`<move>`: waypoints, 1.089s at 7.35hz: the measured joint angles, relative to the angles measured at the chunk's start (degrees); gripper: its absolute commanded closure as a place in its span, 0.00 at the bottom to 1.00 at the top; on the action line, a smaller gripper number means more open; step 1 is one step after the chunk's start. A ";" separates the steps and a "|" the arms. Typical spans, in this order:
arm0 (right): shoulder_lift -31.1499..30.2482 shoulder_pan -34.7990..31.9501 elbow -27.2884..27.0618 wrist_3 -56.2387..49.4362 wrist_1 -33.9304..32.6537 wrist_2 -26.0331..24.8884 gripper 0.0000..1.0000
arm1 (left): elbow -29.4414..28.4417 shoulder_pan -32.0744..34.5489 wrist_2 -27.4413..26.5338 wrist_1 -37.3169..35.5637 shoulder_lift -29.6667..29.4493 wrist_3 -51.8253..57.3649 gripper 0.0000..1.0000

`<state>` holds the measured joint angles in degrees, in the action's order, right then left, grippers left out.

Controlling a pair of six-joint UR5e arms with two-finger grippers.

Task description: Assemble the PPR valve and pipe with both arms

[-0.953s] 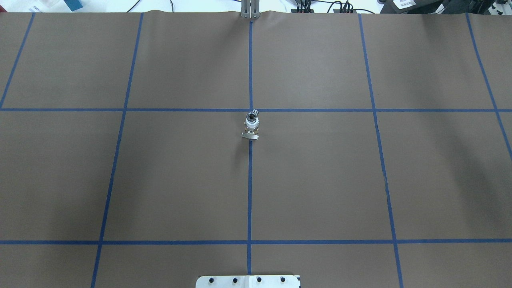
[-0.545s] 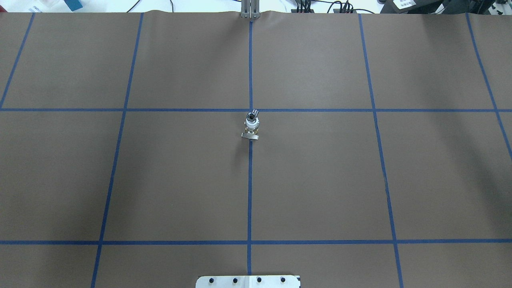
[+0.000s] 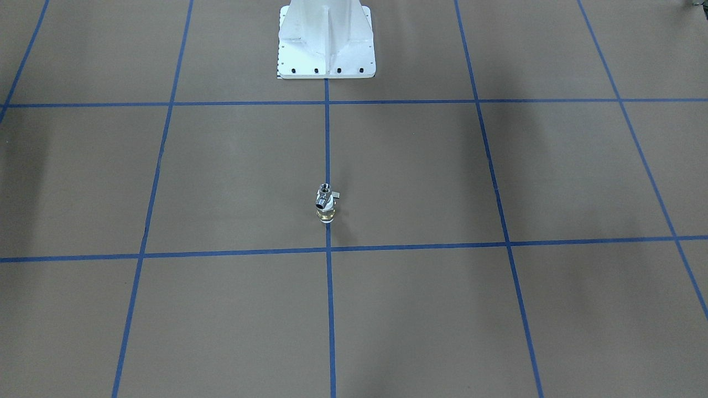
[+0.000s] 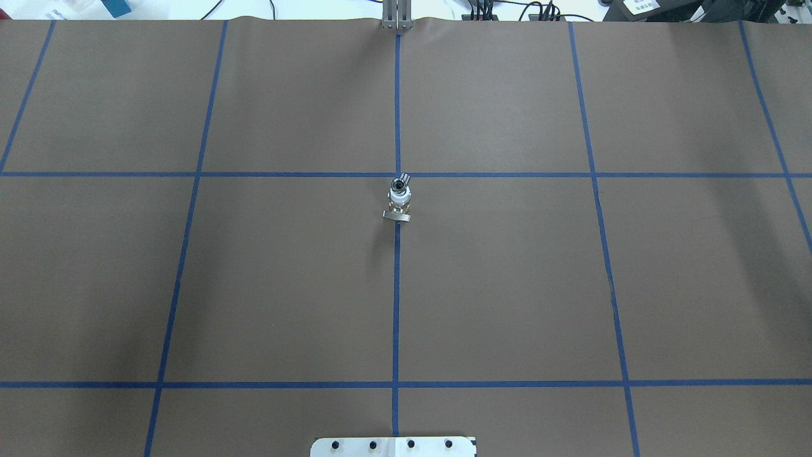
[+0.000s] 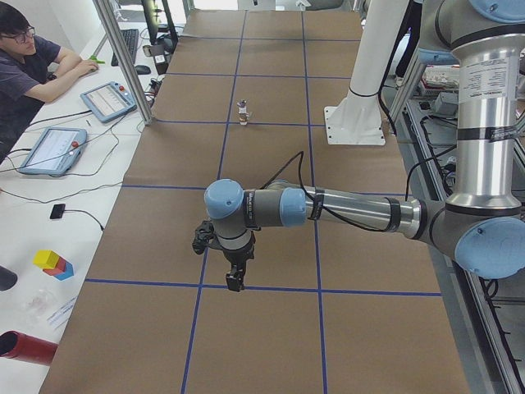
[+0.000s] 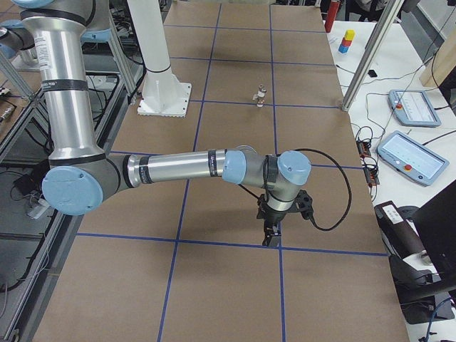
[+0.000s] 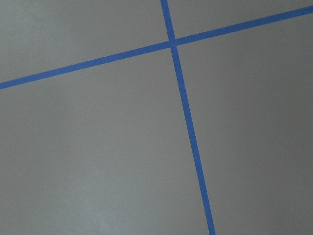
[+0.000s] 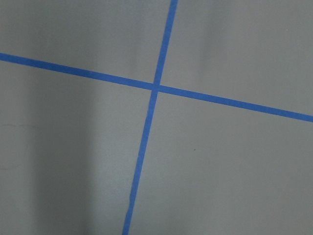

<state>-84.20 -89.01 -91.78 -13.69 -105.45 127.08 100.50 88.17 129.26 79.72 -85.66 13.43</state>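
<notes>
Front-facing: PPR valve (image 3: 326, 212) upright on the centre blue tape line (image 3: 327, 138) of the brown table cover (image 3: 420, 177), pipe (image 3: 322, 196) touching its upper end, white pedestal (image 3: 326, 38) beyond. Overhead: same pair at the table's middle; white label (image 4: 641, 5) at far edge, too small to read. Side views: left gripper (image 5: 235, 281) and right gripper (image 6: 271, 237) hang low over the cover, well apart from the valve, grip state cannot be told; wrist views show tape crossings.

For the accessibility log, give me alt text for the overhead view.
A tiny brass-and-white plastic valve, topped by a shiny silver metal piece with a dark opening, stands on the centre blue tape line of a brown gridded table.
</notes>
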 measured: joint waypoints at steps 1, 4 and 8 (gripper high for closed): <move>-0.65 -0.42 0.04 0.11 0.31 0.63 0.01 | -1.00 0.04 -0.03 2.26 0.61 -0.34 0.00; -1.11 -0.86 0.07 0.39 1.28 1.98 0.01 | -2.56 0.07 -0.06 6.83 1.57 -4.38 0.00; -1.14 -1.17 0.10 0.50 1.47 2.55 0.01 | -3.47 -0.01 -0.06 8.61 1.53 -4.69 0.00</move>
